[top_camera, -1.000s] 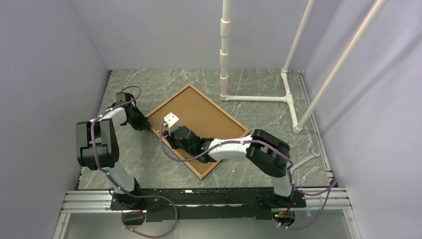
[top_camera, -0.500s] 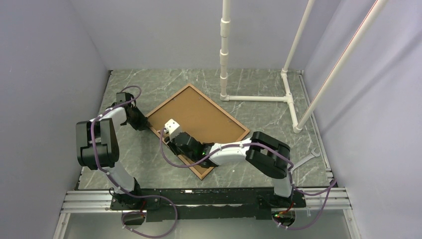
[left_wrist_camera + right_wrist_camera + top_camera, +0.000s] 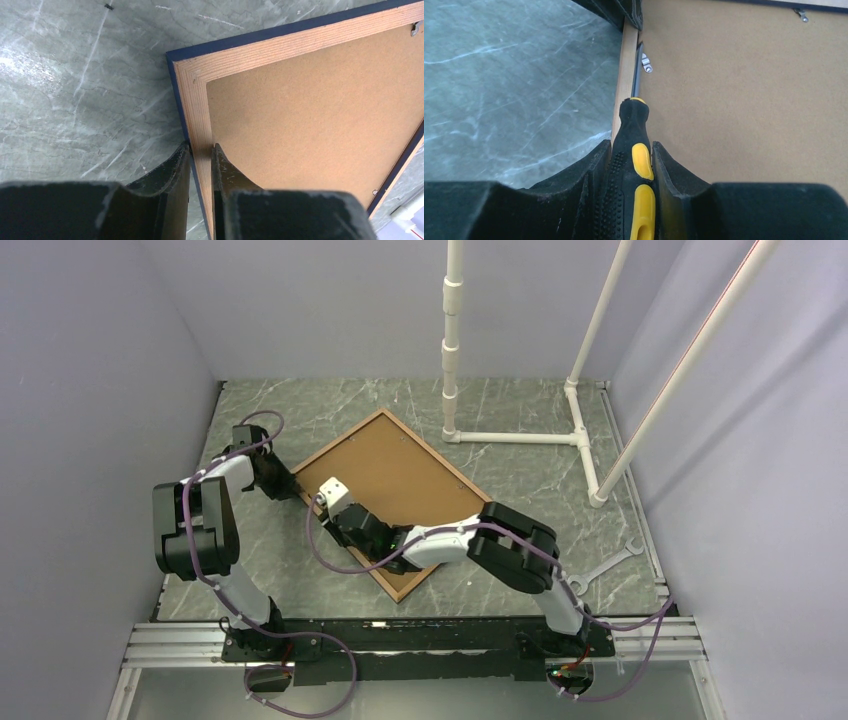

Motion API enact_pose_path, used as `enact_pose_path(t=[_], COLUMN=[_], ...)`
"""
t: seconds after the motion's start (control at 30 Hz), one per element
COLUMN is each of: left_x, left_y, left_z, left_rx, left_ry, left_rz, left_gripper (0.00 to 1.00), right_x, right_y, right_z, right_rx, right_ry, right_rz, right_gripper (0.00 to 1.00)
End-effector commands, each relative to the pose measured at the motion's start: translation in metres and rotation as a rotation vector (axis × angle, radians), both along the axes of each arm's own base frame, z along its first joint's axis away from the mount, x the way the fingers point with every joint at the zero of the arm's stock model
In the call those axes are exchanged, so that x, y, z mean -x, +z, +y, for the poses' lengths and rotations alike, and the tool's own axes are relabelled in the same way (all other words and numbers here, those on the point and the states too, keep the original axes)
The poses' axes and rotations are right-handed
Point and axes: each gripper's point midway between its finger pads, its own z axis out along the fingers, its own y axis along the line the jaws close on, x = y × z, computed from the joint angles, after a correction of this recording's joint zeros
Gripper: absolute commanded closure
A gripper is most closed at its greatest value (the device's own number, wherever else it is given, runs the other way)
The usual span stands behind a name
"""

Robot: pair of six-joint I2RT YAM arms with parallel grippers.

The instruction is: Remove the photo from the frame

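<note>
The frame [image 3: 440, 456] lies face down on the marble table, its navy edge and bare wood rail [image 3: 195, 100] showing. The photo [image 3: 405, 475] sits inside it; only its brown hardboard back [image 3: 310, 110] is visible. My left gripper [image 3: 201, 147] is shut on the frame's left rail just below the corner. My right gripper [image 3: 630, 145] is shut on a black-and-yellow screwdriver [image 3: 636, 125]. The screwdriver's blade [image 3: 637, 75] lies along the inner edge of that same rail, with its tip beside a small metal tab [image 3: 646, 63]. In the top view, my right gripper [image 3: 338, 518] is over the frame's near-left side.
A white pipe stand [image 3: 452, 360] rises just beyond the frame's far corner, its base pipe [image 3: 520, 438] on the table. A grey wrench [image 3: 605, 565] lies at the right. Other metal tabs [image 3: 416, 28] sit along the frame's rails. Walls close in left and right.
My right arm has dipped a little at the frame's near-left rail, lowering the screwdriver. The left arm has stayed put, and the frame has turned slightly.
</note>
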Motion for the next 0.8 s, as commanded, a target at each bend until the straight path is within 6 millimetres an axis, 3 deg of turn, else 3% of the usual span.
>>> enact_pose_path(t=[0.0, 0.2, 0.4, 0.6, 0.7, 0.77], left_x=[0.023, 0.023, 0.020, 0.017, 0.013, 0.013], left_y=[-0.026, -0.026, -0.022, -0.017, -0.005, -0.002], left_z=[-0.007, -0.006, -0.004, 0.000, 0.000, -0.001], left_rx=[-0.012, -0.022, -0.038, -0.047, -0.052, -0.050], left_ry=[-0.044, -0.050, -0.058, -0.039, -0.023, -0.033], left_rz=[0.091, 0.094, 0.082, 0.088, 0.016, 0.006], left_gripper=[1.00, 1.00, 1.00, 1.00, 0.76, 0.66], right_x=[-0.013, -0.020, -0.014, -0.013, -0.017, -0.025], right_y=[-0.004, -0.002, 0.041, 0.086, 0.102, 0.109], right_z=[0.011, 0.013, 0.015, -0.007, -0.028, -0.050], right_rx=[0.007, 0.028, -0.045, -0.133, -0.171, -0.185], right_ry=[-0.039, -0.064, -0.029, -0.047, -0.073, -0.115], right_rz=[-0.051, -0.074, -0.057, -0.022, -0.001, 0.012], right_gripper=[1.00, 1.00, 1.00, 1.00, 1.00, 1.00])
